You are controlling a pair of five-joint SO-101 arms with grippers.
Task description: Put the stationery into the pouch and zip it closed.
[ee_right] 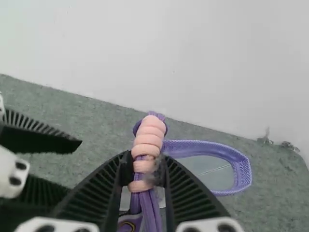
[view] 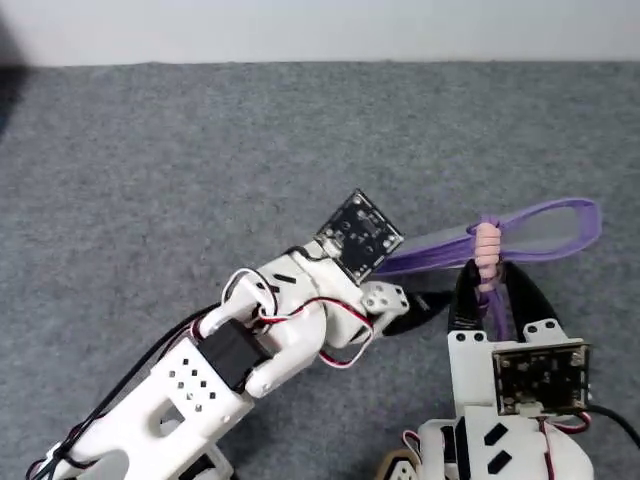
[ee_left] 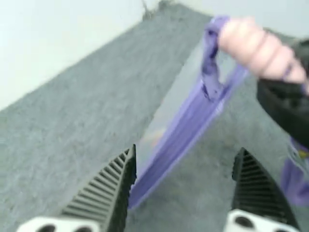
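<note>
A purple pouch (view: 545, 230) with a clear side hangs above the grey mat, lifted by a pink coiled pull (view: 487, 250) at its top edge. My right gripper (view: 488, 292) is shut on that pull (ee_right: 148, 137), with the purple pouch rim (ee_right: 212, 146) looping out beyond it. My left gripper (view: 412, 308) stands open just left of the right one, at the pouch's lower end. In the left wrist view the pouch (ee_left: 188, 121) runs down between the open fingers (ee_left: 118, 186), and the pink pull (ee_left: 260, 48) sits above the right arm's black finger (ee_left: 285, 108).
A grey felt mat (view: 200, 170) covers the table, with wide free room to the left and back. A white wall (view: 320, 30) bounds the far edge. The left arm's white body (view: 230, 360) lies diagonally across the near left.
</note>
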